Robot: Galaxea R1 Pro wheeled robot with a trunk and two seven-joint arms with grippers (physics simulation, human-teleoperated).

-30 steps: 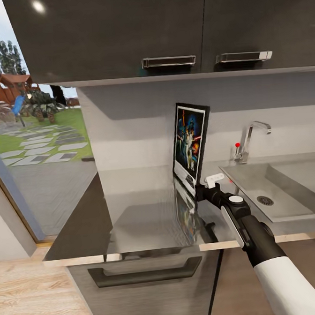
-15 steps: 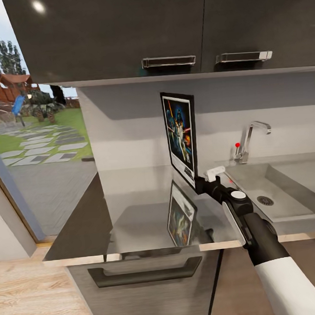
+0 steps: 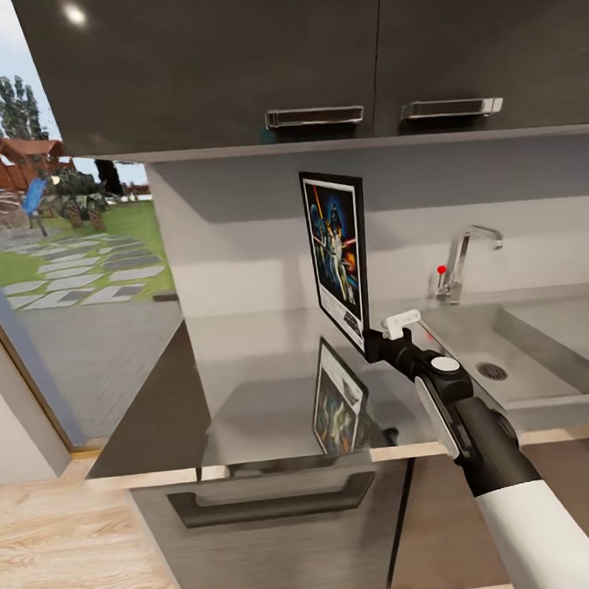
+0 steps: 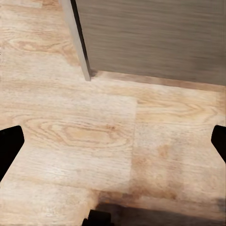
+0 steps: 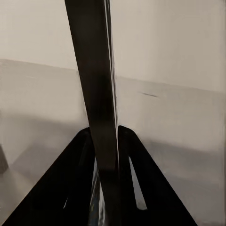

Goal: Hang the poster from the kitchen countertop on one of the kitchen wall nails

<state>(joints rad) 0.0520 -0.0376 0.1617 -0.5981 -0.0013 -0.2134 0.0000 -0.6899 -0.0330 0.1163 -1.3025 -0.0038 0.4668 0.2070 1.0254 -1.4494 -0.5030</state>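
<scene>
You have the poster (image 3: 336, 253) near the centre of the head frame, upright and clear of the table (image 3: 256, 367), its printed face turned toward the left of the frame and its black frame seen at a slant. Its lower right corner sits in your right hand (image 3: 374, 345), which is clamped on it; in the right wrist view the dark edge of the poster (image 5: 95, 94) runs up between the two black fingers (image 5: 75, 183), which press against it on both sides. The steel surface below mirrors the print, just left of your forearm.

To the right of the poster, in the middle right of the frame, are the sink (image 3: 518, 349) and its tap (image 3: 462, 261) with a red dot beside it. Behind it is the pale wall, and above, across the top of the frame, the dark upper cabinets (image 3: 313, 56) with two metal handles. At the left edge a glass pane shows a garden.

Your left hand (image 4: 113, 146) is spread wide, its black fingertips at the two side edges of the wrist frame, over the light wood floor (image 4: 94, 136) beside a grey cabinet base.
</scene>
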